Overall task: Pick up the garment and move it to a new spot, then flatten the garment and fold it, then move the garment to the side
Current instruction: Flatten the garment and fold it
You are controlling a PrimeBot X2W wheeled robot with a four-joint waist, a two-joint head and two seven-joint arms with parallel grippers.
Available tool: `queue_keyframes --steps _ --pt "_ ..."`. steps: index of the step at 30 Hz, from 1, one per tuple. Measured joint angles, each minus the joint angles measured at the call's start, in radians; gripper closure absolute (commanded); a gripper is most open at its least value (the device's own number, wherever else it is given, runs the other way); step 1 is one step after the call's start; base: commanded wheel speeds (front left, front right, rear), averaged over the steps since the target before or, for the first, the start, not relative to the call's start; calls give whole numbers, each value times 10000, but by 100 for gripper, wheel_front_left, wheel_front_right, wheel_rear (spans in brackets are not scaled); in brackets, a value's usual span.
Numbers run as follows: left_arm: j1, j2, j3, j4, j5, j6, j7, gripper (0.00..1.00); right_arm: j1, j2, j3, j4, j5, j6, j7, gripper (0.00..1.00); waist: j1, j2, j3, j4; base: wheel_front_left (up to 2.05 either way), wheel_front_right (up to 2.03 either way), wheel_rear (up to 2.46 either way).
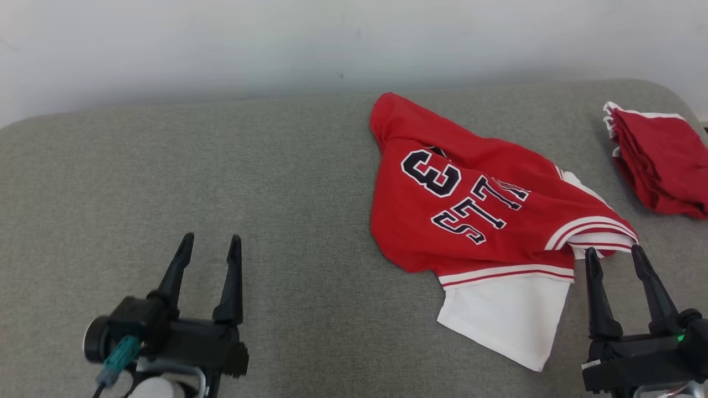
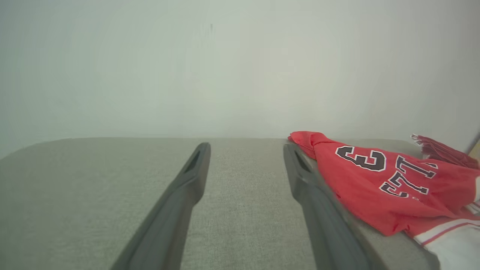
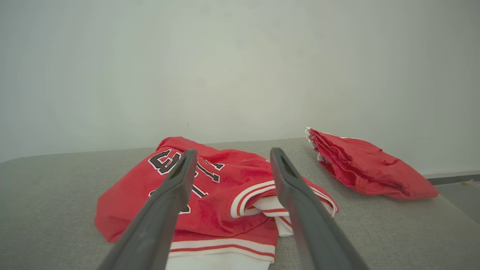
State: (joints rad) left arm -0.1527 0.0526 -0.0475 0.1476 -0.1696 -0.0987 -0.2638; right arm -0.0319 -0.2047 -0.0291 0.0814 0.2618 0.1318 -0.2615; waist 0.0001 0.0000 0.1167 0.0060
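A pale wall (image 1: 221,44) is seen behind a wide grey fabric-covered surface (image 1: 221,166). On the right half of the surface a red garment (image 1: 481,199) with white trim and dark lettering is laid crumpled, a white part spread out from under its near edge. A smaller, darker red cloth (image 1: 661,160) is bunched at the far right, apart from the garment. The right gripper (image 1: 613,250) is held with fingers spread in the air short of the garment's striped near corner, nothing pinched. The left gripper (image 1: 212,239) is held spread and empty over bare surface, well apart from the garment.
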Motion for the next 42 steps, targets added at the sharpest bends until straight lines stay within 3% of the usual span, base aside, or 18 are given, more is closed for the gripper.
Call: queue_keyframes --steps 11,23,35,36,37,42 --pt "-3644 242 -1615 3149 -33 -280 270 0 -559 334 27 297 167 0 0 0 0 0 595 -1405 0 0 0" --pt "-5077 397 -2800 5864 -274 -324 715 0 -739 681 -130 556 217 0 0 0 1 1 1266 -2985 0 0 0" --pt "-5594 399 -3124 7775 -646 -320 1262 0 -823 729 -188 627 199 0 0 0 -1 1 1464 -3281 0 0 0" --pt "-5622 364 -3173 7868 -671 -320 1285 53 -823 727 -180 640 199 0 0 0 -1 1 1445 -3252 0 0 0" --pt "-5640 332 -3221 7946 -686 -320 1281 99 -823 723 -163 658 199 0 0 0 -1 0 1420 -3224 0 0 0" --pt "-5624 213 -3335 7975 -782 -272 589 100 -737 688 -134 650 194 0 0 0 -1 1 1225 -3009 0 0 0"
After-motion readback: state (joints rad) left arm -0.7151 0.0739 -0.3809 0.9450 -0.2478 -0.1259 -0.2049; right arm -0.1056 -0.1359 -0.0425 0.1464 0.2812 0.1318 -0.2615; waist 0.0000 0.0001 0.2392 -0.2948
